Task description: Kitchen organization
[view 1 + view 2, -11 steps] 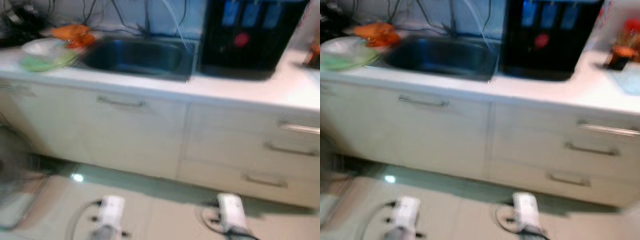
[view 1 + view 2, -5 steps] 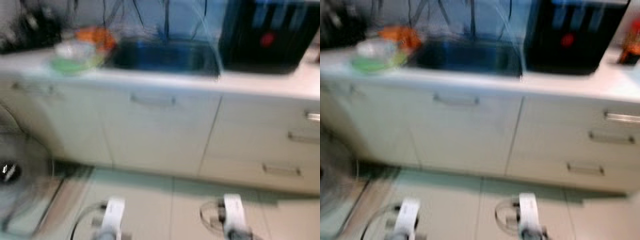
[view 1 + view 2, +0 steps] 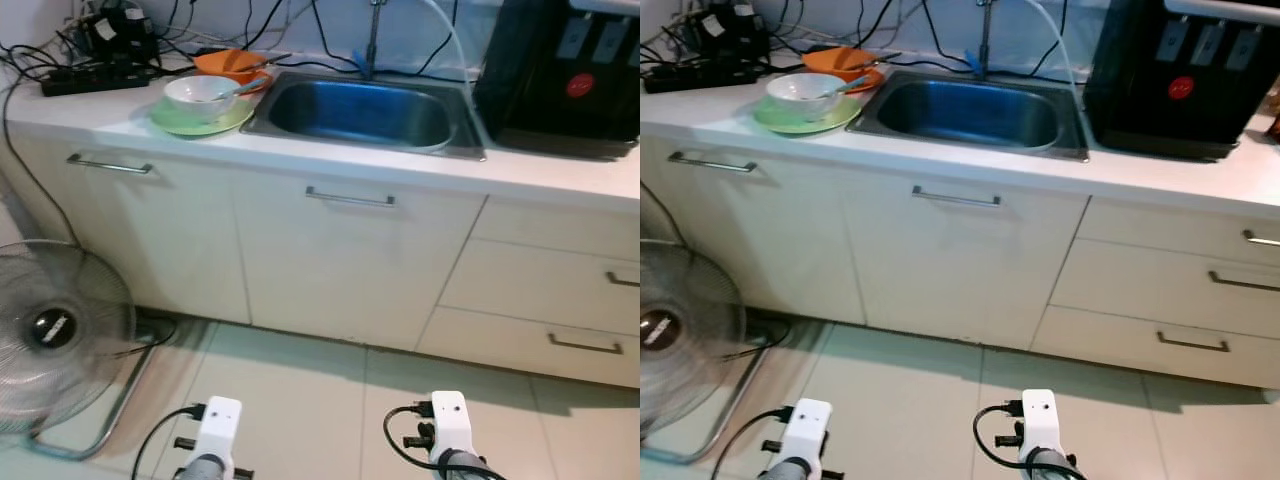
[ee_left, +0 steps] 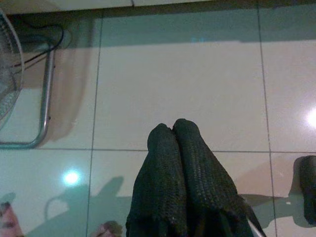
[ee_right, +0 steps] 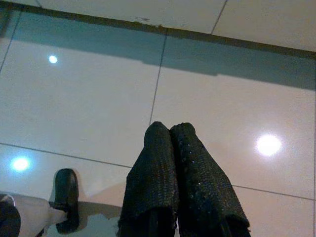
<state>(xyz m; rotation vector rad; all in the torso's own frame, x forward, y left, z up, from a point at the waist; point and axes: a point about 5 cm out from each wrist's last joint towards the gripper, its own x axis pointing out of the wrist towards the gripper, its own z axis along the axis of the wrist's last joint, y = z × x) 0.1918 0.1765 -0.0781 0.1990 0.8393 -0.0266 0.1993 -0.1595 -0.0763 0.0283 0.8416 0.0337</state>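
Both arms hang idle, left gripper and right gripper pressed closed over floor tiles – approach the counter squarely twd white bowl on green plate at 11 o'clock, beside sink.

surface: white, a steel sink set into it | green plate with white bowl placed left of sink | orange bowl behind | black dispenser stood right | power strip laid far left
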